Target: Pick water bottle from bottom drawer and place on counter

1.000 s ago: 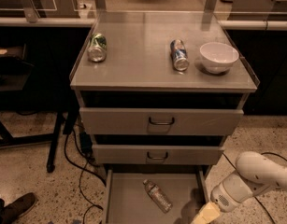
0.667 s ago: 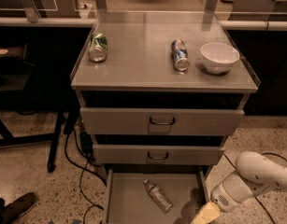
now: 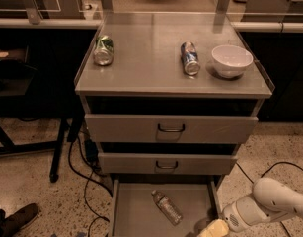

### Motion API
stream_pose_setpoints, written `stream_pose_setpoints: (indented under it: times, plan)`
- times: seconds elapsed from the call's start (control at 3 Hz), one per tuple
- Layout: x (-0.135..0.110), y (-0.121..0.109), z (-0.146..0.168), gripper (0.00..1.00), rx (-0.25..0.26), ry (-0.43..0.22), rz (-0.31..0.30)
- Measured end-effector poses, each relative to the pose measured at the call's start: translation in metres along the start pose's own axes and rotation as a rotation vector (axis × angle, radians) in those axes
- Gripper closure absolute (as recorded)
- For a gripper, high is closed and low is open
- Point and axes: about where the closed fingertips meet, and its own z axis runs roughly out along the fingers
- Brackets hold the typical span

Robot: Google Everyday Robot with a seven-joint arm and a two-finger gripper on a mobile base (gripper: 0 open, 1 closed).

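The water bottle lies on its side in the open bottom drawer, cap toward the back left. The counter is the grey top of the drawer cabinet. My gripper is at the bottom right edge of the camera view, over the drawer's right wall and apart from the bottle. Only its pale yellowish wrist end and the white arm show; the rest is cut off by the frame edge.
On the counter lie a green can at the left and a blue can beside a white bowl. Two upper drawers with wire handles are pulled slightly out. Cables trail on the floor at left; a shoe sits at bottom left.
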Motion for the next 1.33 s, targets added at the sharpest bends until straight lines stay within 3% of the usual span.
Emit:
stream_pose_setpoints:
  times: [0.33,1.0,1.33]
  plan:
    - [0.0,0.0,0.0,0.0,0.0,0.0,0.0]
    - [-0.036,-0.03,0.039,0.0,-0.005,-0.143,0.08]
    - [-0.052,-0.026,0.06,0.0,-0.046,-0.143,0.069]
